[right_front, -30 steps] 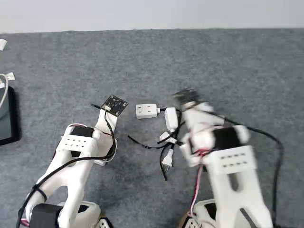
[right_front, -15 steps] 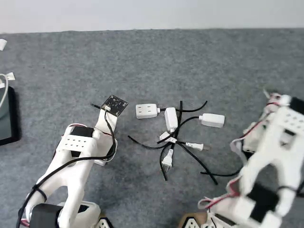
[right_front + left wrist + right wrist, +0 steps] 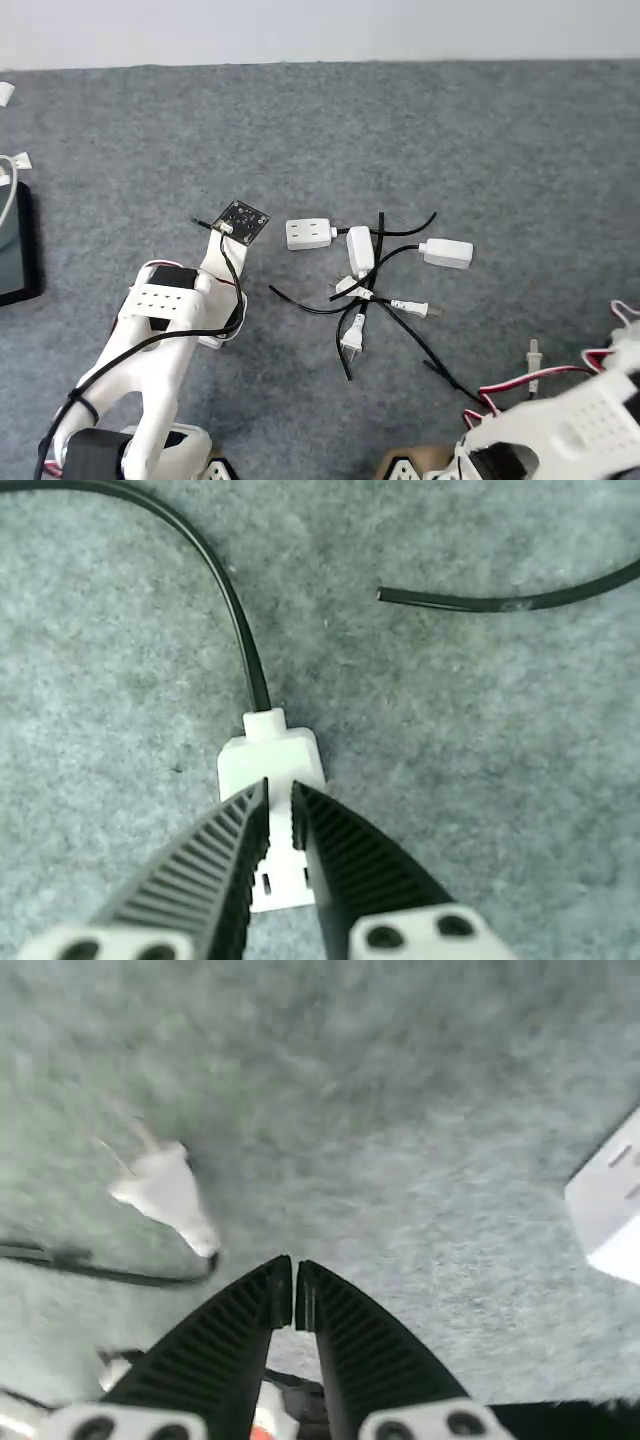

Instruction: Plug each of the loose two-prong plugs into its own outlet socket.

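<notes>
Grey carpet covers the table (image 3: 500,150). In the middle, a white outlet socket (image 3: 309,233) and a loose two-prong plug (image 3: 410,306) lie among black cords (image 3: 400,238).

From my left wrist, my left gripper (image 3: 280,786) holds its fingers almost together over a white socket block (image 3: 270,755).

From my right wrist, my right gripper (image 3: 293,1260) is closed on nothing, near another white plug (image 3: 160,1190).

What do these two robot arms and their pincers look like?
Left arm and right arm are white plastic with black motors; the first carries a black cable, the second red-and-white wires. Left pincer and right pincer have black ribbed fingers.
</notes>
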Action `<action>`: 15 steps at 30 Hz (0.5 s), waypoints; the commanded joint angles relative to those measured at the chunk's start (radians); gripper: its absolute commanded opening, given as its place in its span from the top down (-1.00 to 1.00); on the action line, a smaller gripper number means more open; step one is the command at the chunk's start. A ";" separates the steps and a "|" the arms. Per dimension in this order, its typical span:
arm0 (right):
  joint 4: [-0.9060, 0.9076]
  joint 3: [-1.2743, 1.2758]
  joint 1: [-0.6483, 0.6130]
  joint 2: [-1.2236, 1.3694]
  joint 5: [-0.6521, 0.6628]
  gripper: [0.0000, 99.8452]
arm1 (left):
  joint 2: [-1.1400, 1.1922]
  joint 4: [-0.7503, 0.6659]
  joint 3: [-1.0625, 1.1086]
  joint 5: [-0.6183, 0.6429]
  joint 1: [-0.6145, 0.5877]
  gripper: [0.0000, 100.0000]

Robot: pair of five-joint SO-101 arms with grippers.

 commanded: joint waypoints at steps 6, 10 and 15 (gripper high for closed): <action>0.021 0.255 0.025 -0.082 0.611 0.98 | 0.009 0.015 0.102 -0.006 -0.021 0.97; -0.021 0.425 0.021 -0.222 0.905 0.98 | 0.009 0.015 0.102 -0.006 -0.021 0.97; -0.027 0.551 -0.030 -0.443 1.280 0.98 | 0.005 0.015 0.105 -0.006 -0.021 0.97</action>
